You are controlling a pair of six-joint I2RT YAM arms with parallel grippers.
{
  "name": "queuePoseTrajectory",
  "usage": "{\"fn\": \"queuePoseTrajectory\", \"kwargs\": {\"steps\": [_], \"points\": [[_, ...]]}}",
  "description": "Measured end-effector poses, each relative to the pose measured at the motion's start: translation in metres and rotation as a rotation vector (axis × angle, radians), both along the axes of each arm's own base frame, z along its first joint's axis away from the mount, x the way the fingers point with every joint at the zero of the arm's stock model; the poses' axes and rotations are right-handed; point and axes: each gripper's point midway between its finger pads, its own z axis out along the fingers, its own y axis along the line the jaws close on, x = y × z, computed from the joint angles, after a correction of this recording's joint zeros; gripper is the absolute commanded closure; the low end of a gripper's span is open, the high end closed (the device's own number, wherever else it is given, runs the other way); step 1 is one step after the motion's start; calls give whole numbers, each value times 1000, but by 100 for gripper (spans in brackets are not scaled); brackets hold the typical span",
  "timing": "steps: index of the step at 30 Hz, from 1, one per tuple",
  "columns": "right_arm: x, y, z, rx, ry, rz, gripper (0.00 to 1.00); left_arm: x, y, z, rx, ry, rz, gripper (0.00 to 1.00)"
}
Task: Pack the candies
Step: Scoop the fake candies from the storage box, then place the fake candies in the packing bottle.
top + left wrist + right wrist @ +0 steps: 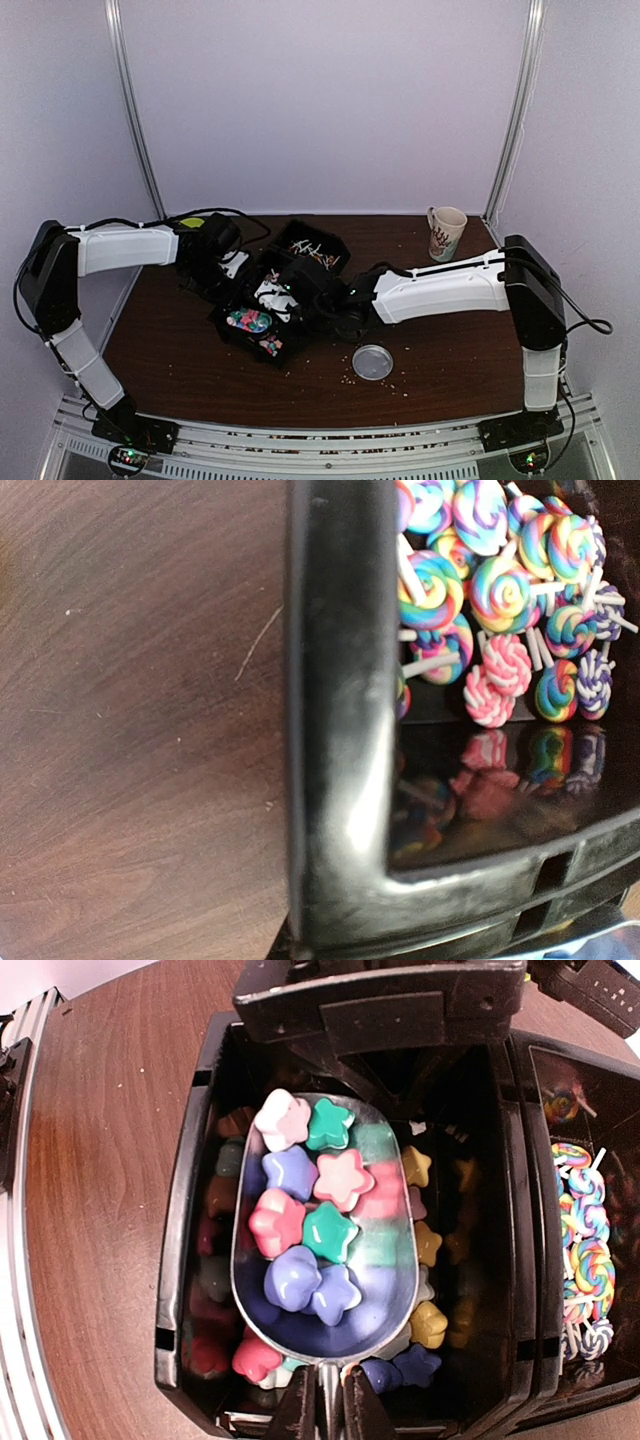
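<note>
The candies are star-shaped sweets in pink, blue, green and white. Several lie in a metal scoop (322,1290) and more fill the compartment below it (428,1322) in a black bin (172,1260). My right gripper (328,1408) is shut on the scoop's handle and holds the scoop level just above that compartment. Swirled lollipops (500,590) fill the neighbouring compartment and also show in the right wrist view (585,1250). My left gripper (228,262) is at the bin's far-left corner. The bin's rim (340,780) crosses the left wrist view and hides the fingers.
A second black bin (318,250) with small sticks stands behind the first. A round clear dish (373,361) lies on the brown table in front of the right arm, with pale crumbs (350,378) around it. A mug (446,232) stands at the back right.
</note>
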Motion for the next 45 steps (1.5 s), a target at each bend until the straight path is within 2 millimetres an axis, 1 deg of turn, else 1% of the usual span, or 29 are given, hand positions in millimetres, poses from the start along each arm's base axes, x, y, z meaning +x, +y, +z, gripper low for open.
{"fn": "queuePoseTrajectory", "kwargs": {"steps": [7, 11, 14, 15, 17, 20, 23, 27, 31, 39, 45], "points": [[0, -2, 8, 23, 5, -4, 100, 0, -2, 0, -1, -1, -4, 100], [2, -5, 9, 4, -17, 0, 100, 0, -1, 0, 2, -3, -3, 100], [4, -14, 12, -13, -54, -4, 100, -1, 0, 0, 5, 0, -2, 100], [6, -18, 15, -14, -67, -12, 100, -2, 0, -1, 7, 5, -3, 100], [12, -26, 28, -6, -105, -26, 100, -6, -1, -2, 13, 17, -8, 100], [14, -37, 45, 2, -144, -33, 100, -10, -1, -3, 20, 28, -14, 100], [17, -41, 54, 5, -170, -31, 100, -11, -1, -3, 21, 31, -15, 100], [15, -43, 52, -10, -183, -9, 100, -11, 0, -3, 26, 33, -14, 100], [8, -48, 48, -38, -178, 32, 100, -12, 2, -4, 34, 37, -12, 100], [-5, -56, 52, -48, -165, 91, 100, -13, 2, -4, 35, 38, -12, 100], [-17, -72, 45, -63, -153, 119, 100, -13, 3, -4, 36, 38, -12, 100]]}}
